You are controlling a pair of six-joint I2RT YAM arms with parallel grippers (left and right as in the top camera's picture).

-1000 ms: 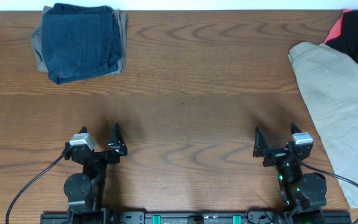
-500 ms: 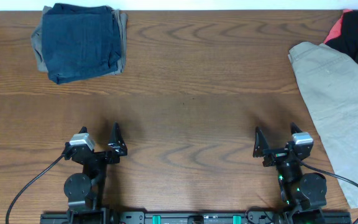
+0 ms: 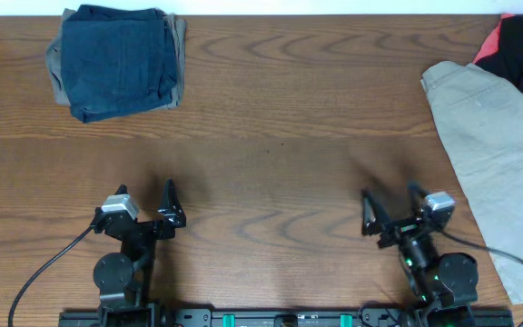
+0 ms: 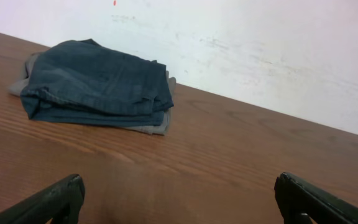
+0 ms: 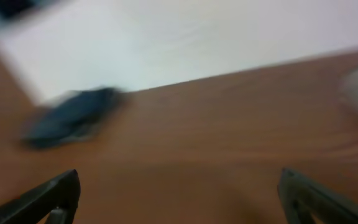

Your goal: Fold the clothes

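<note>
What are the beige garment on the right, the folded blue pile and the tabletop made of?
The beige garment looks like matte woven cotton, with soft creases. The folded blue pile seems to be denim: thick, dark, with stitched seams. The tabletop shows brown wood grain, possibly laminate.

A folded stack of dark blue denim (image 3: 121, 59) lies at the far left corner of the brown wood-grain counter (image 3: 280, 136), close to the white wall (image 4: 260, 50). Under it sits a folded grey-beige fabric layer (image 4: 151, 129), its edges showing along the left and right sides. In the right wrist view the stack is only a blurred dark shape.
</note>
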